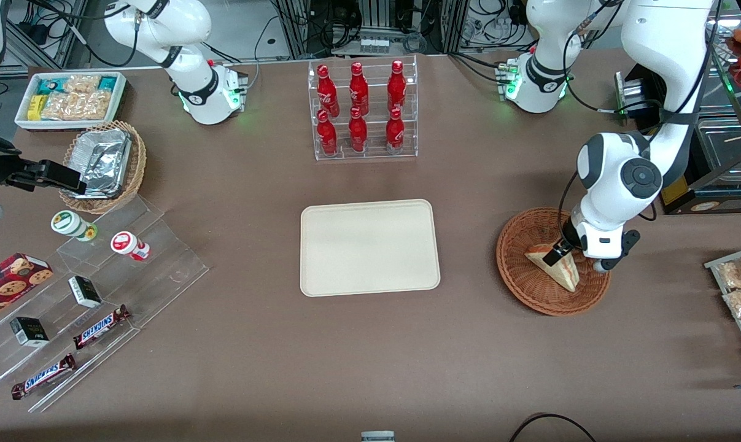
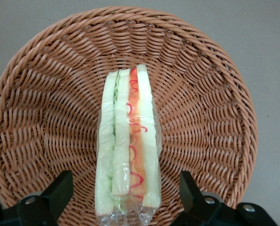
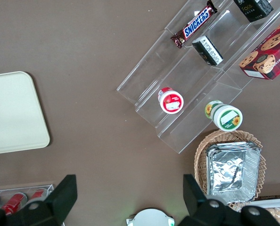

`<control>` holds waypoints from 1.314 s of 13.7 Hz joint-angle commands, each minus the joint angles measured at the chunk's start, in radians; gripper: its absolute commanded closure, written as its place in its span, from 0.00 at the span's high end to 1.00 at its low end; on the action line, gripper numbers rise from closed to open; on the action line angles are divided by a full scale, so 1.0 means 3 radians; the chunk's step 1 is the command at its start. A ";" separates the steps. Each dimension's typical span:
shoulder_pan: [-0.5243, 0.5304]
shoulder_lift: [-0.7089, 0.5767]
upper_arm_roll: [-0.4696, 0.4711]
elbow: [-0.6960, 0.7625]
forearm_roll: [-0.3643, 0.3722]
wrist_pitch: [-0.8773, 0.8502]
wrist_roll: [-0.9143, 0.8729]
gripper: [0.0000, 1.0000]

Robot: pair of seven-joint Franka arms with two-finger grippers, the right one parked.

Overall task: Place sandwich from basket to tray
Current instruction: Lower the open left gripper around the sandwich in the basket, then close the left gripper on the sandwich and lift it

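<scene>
Down in the wrist view, the gripper hangs over the sandwich, its two fingers spread wide apart on either side of the wrapped wedge and not touching it. That sandwich lies in the round reddish-brown basket, cut edge up, showing green and red filling. Seen from the front, the basket sits toward the working arm's end of the table, just beside the bare cream tray.
</scene>
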 commanded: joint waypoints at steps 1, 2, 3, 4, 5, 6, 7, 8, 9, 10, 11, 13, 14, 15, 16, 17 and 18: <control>-0.0028 0.0037 0.0014 -0.0032 0.0002 0.0098 -0.0062 0.87; -0.0028 0.0042 0.0014 -0.0032 0.0002 0.0093 -0.0067 0.68; -0.0028 0.0052 0.0014 -0.0022 0.0002 0.0093 -0.0062 0.42; -0.0028 0.0063 0.0014 -0.0012 0.0002 0.0087 -0.0067 0.23; -0.0028 0.0073 0.0014 0.0009 -0.0004 0.0077 -0.0062 0.04; -0.0033 0.0063 0.0019 0.0044 0.0001 0.0052 -0.0052 0.00; -0.0033 0.0043 0.0019 0.0080 0.0017 -0.0009 -0.0052 0.00; -0.0038 -0.0008 0.0014 0.0151 0.0042 -0.0187 -0.0032 0.00; -0.0038 -0.0064 0.0014 0.0243 0.0047 -0.0432 -0.0011 0.00; -0.0038 -0.0136 0.0014 0.0371 0.0058 -0.0692 -0.0001 0.00; -0.0044 -0.0187 -0.0001 0.0514 0.0103 -0.0958 0.0004 0.00; -0.0084 -0.0213 -0.0093 0.0871 0.0160 -0.1460 0.0020 0.00; -0.0135 -0.0208 -0.0119 0.1075 0.0160 -0.1695 0.0020 0.00; -0.0222 -0.0188 -0.0129 0.1265 0.0160 -0.1874 0.0020 0.00; -0.0319 -0.0162 -0.0134 0.1439 0.0155 -0.2033 0.0020 0.00; -0.0421 -0.0127 -0.0134 0.1592 0.0155 -0.2156 0.0015 0.00; -0.0543 -0.0076 -0.0134 0.1731 0.0155 -0.2223 -0.0001 0.00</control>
